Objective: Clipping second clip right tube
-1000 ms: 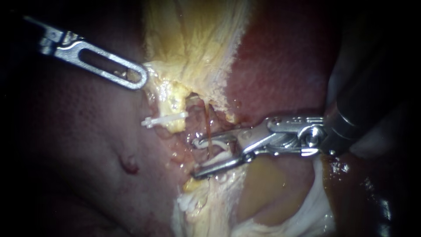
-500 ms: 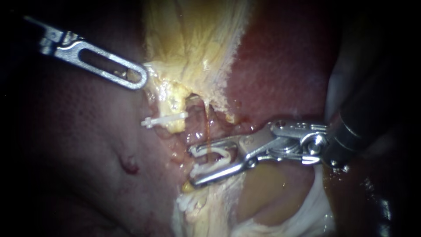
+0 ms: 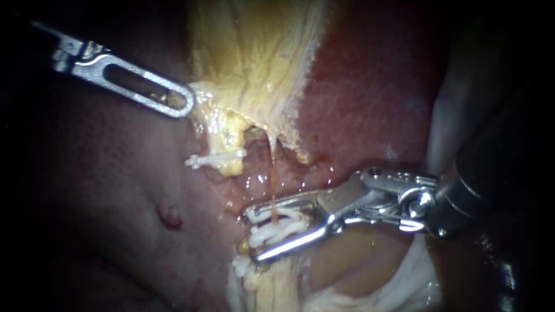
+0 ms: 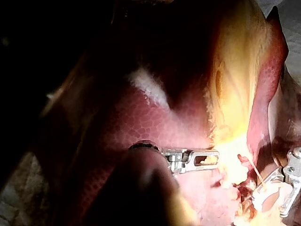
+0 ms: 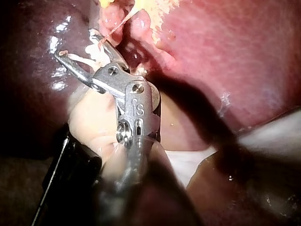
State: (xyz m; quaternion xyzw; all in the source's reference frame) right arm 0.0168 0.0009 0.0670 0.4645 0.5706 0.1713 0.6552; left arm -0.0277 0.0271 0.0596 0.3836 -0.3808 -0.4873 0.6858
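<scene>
Lower now, right instrument (image 3: 250,233) jaws grip the white clip (image 3: 277,226) straddling the tube (image 3: 272,173)

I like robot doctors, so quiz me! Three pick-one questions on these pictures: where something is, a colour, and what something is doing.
1. Where does the thin tube run? A) between the right instrument's jaws B) far from any jaws C) out of sight
2. The clip in those jaws is: A) blue B) white C) black
3. Those jaws are: A) shut, empty B) hidden C) holding the clip
Answers: 1A, the tube runs down between them; 2B, pale against steel; 3C, both jaws touch it.
</scene>
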